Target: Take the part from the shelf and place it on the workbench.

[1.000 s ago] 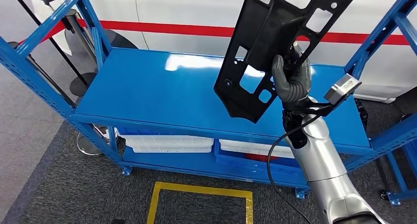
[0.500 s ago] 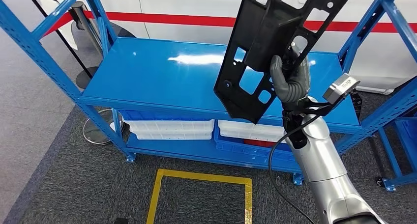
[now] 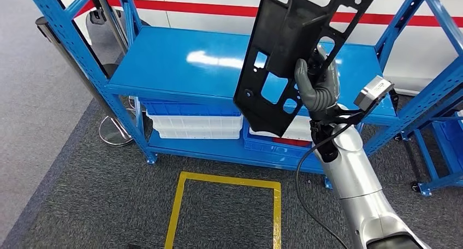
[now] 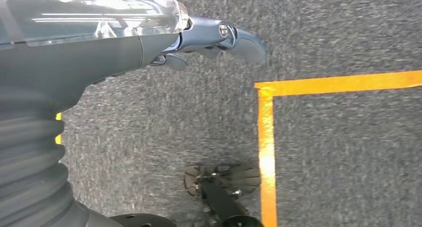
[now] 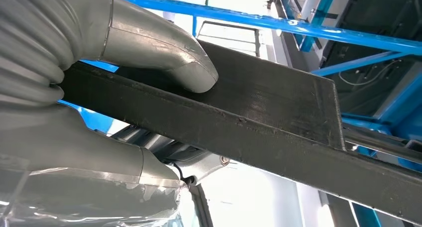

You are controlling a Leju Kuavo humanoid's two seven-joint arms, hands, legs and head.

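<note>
The whole head view has shifted since the earlier frames: the blue shelf (image 3: 180, 69) now sits higher and further back, with more grey carpet and the yellow floor outline (image 3: 224, 205) open below it, while the black part (image 3: 295, 47) stays raised at upper centre-right, clear of the shelf top. The right hand (image 3: 318, 88) grips the part's lower half, thumb (image 5: 164, 53) pressed on its flat face. The left hand (image 4: 214, 35) hangs over the carpet beside the yellow line, fingers loosely extended, holding nothing.
</note>
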